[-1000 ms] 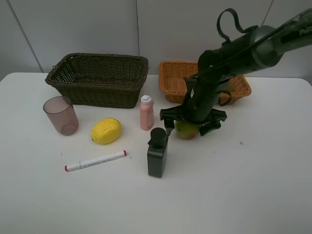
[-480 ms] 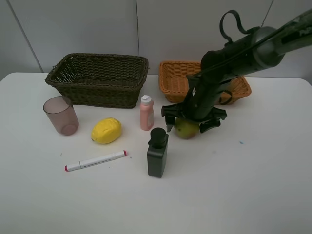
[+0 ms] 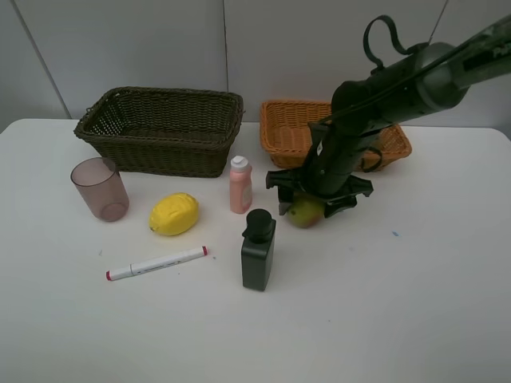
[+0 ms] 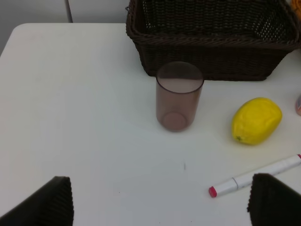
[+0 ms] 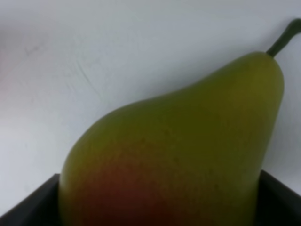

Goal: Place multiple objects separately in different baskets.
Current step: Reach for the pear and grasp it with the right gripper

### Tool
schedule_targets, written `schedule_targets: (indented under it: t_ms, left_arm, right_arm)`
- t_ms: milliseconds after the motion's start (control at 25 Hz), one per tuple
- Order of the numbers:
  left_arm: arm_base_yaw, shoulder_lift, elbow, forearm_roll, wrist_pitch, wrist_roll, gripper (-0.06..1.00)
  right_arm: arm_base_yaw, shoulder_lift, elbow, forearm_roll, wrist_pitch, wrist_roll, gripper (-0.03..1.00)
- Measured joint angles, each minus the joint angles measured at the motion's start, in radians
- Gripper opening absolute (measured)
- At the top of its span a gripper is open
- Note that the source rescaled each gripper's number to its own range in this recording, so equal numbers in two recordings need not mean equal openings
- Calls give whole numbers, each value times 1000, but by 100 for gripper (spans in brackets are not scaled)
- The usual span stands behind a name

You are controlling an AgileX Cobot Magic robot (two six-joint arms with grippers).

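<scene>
Low over the white bench, the right gripper straddles a red-green pear that lies on the bench surface, just in front of the shallow orange basket. The pear sits between the gripper's two dark fingers, one on each side, with its stem pointing away from the wrist camera. Whether those fingers already press the fruit or only flank it cannot be told from either view.

The pink bottle stands upright near the pear on its left in the high view, and the dark green pump bottle stands upright just in front of them. Further left, the yellow lemon and the translucent brownish cup rest before the deep olive-brown basket, and the white red-capped marker lies nearest the camera.

The left gripper hangs above the bench with its fingers spread wide and nothing between them, the cup, lemon and marker lying beyond it.
</scene>
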Motion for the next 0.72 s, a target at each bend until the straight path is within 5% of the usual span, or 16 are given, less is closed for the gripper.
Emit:
schedule_targets:
  t_ms: [720]
  left_arm:
    - [0,0,0,0,0,0,96]
  right_arm:
    - [0,-190,-9,-5,131,0,65]
